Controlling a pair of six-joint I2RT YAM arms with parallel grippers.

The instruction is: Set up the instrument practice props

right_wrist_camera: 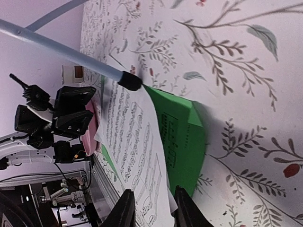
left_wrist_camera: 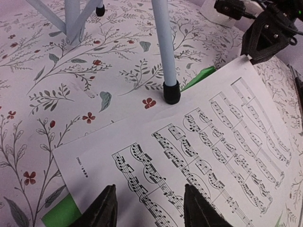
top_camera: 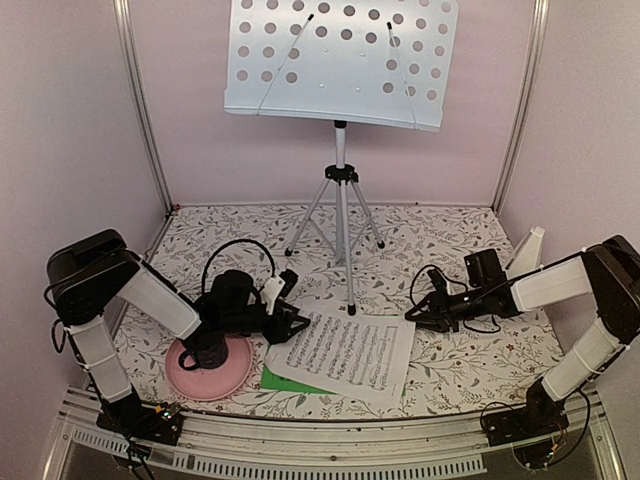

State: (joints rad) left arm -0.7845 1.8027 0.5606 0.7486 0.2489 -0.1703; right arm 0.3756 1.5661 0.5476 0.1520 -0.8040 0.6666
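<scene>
At lower centre of the overhead view, the white sheet [top_camera: 345,350] lies on the green sheet [top_camera: 278,380] below the stand [top_camera: 340,60]. The left claw [left_wrist_camera: 150,210] is half open over its left edge, the right claw [right_wrist_camera: 152,210] narrow, straddling its right corner.

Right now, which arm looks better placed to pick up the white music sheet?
Probably the right. The right gripper has the edge of the white sheet between narrowly spaced fingers. The left gripper is at the opposite edge, but its fingers stand wider apart over the flat page.
</scene>
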